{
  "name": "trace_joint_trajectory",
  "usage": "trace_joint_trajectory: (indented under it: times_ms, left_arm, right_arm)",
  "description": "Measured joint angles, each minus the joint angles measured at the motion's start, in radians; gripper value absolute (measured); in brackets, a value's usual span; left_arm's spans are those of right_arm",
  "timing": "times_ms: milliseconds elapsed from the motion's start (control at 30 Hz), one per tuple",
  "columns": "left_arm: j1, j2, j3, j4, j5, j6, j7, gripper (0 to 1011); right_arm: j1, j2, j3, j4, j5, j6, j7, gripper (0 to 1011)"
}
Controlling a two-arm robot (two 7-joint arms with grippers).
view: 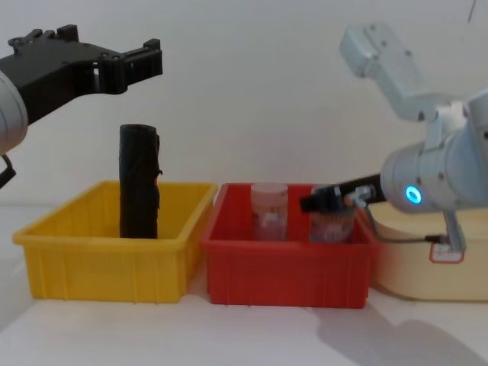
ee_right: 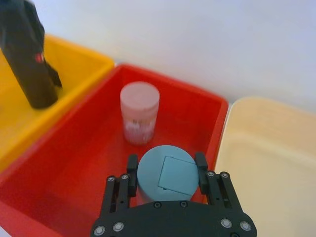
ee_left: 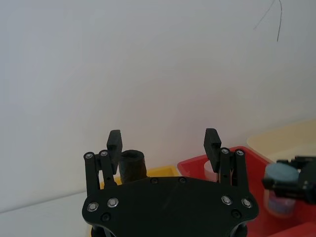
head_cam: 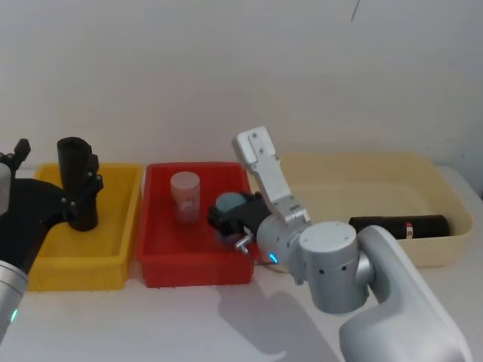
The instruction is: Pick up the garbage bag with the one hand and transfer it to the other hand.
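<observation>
The garbage bag [head_cam: 75, 188], a tall black roll with a small red label, stands upright in the yellow bin [head_cam: 124, 219]. It also shows in the chest view [view: 139, 183] and in the right wrist view [ee_right: 27, 54]. My left gripper [view: 95, 53] hangs open above the roll's top and a little nearer to me, with nothing between its fingers [ee_left: 114, 140]. The roll's top [ee_left: 132, 165] shows just past its palm. My right gripper [head_cam: 230, 215], on the blue-ringed arm, is inside the red bin [head_cam: 226, 177], shut on a blue-lidded jar [ee_right: 165, 173].
A pink-lidded jar [head_cam: 185, 196] stands in the red bin beside the held jar. A second black roll [head_cam: 385, 226] with a red-and-white label lies in the beige tray [head_cam: 445, 181] on the right. The three containers stand side by side against a white wall.
</observation>
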Motion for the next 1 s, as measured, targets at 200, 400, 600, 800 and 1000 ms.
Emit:
trace_joint_trajectory:
  times_ms: [200, 400, 600, 800, 1000]
  left_arm:
    - [0.0, 0.0, 0.0, 0.0, 0.0, 0.0, 0.0, 1000]
    - [0.0, 0.0, 0.0, 0.0, 0.0, 0.0, 0.0, 1000]
    - [0.0, 0.0, 0.0, 0.0, 0.0, 0.0, 0.0, 1000]
    - [0.0, 0.0, 0.0, 0.0, 0.0, 0.0, 0.0, 1000]
    - [0.0, 0.0, 0.0, 0.0, 0.0, 0.0, 0.0, 1000]
  right_arm:
    - [0.013, -0.007, 0.024, -0.055, 0.018, -0.001, 0.016, 668]
    - [0.031, -0.008, 0.047, -0.096, 0.034, -0.01, 0.025, 668]
    - [0.061, -0.008, 0.078, -0.116, 0.043, -0.032, 0.019, 668]
    - [0.088, -0.004, 0.108, -0.109, 0.038, -0.055, -0.011, 668]
    - [0.102, 0.006, 0.132, -0.072, 0.016, -0.082, -0.05, 668]
